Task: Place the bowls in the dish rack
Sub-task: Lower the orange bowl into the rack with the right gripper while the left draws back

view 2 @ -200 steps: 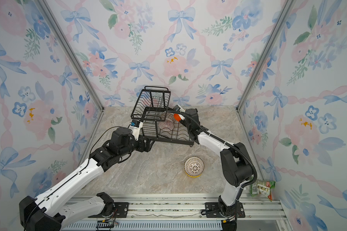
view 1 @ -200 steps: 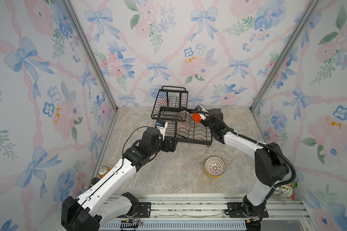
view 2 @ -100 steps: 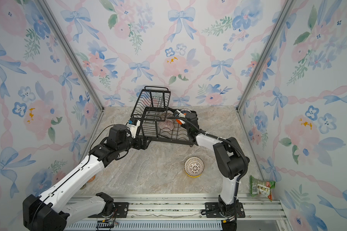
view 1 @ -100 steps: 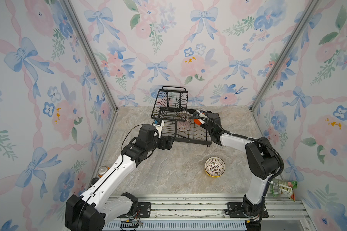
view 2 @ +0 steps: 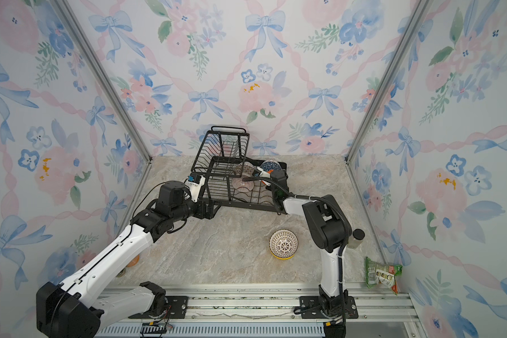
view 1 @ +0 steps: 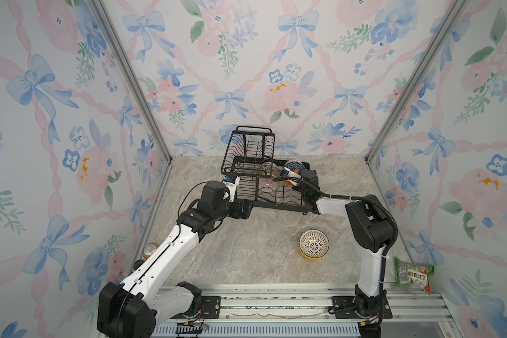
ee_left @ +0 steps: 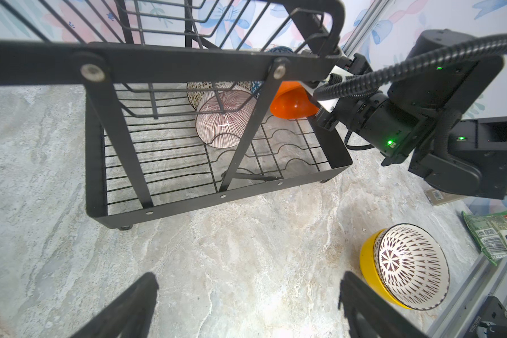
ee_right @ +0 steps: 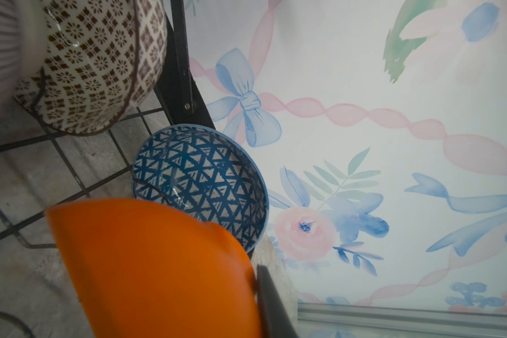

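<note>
Clenched on the orange bowl (ee_left: 290,104), the right end effector (view 1: 288,177) has sunk into the dish rack (view 1: 278,206), right side — seating unclear — so release seems next; the left end effector (ee_left: 246,307) gapes empty.

The metal wire dish rack (ee_left: 188,63) is uniform black. Bowl finishes are: plain orange round bowl (ee_right: 158,263); blue-triangle patterned bowl (ee_right: 205,181); pink-striped bowl (ee_left: 223,120); brown-lattice white bowl (ee_right: 94,64); dark-starburst white bowl (ee_left: 410,263); plain yellow bowl (ee_left: 368,263). The stone bench (ee_left: 246,248) is marbled beige-grey.
</note>
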Available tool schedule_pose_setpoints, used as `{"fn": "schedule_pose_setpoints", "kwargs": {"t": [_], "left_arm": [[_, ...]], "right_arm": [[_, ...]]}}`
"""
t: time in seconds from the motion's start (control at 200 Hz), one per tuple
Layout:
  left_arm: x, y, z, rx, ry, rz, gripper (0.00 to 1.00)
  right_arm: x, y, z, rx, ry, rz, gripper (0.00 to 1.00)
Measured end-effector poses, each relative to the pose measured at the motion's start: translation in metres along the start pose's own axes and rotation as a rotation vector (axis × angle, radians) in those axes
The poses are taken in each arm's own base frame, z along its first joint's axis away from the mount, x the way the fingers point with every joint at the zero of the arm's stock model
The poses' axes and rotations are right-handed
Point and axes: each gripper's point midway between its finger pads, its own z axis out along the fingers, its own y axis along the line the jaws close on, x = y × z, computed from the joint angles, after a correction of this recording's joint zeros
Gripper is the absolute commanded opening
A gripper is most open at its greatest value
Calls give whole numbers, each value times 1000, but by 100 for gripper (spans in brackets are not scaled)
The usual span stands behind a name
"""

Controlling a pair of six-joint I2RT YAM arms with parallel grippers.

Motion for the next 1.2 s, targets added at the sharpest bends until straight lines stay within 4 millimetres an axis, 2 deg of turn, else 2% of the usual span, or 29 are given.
{"fn": "schedule_pose_setpoints", "kwargs": {"t": [0.295, 0.525, 0.79, 1.03, 1.2], "left_arm": [[5, -1, 5, 12, 26, 5, 98], [7, 1, 8, 12, 34, 11, 98], [7, 1, 8, 12, 35, 11, 98], [7, 2, 8, 17, 37, 10, 98], [7, 1, 9, 22, 39, 14, 98]], "right_arm": [[-3, -1, 10, 52, -16, -65, 0], [-3, 6, 20, 81, -21, -124, 0], [-9, 5, 22, 105, -39, -158, 0], [-9, 19, 22, 35, -56, -152, 0], [-4, 22, 22, -19, -48, -133, 0]]}}
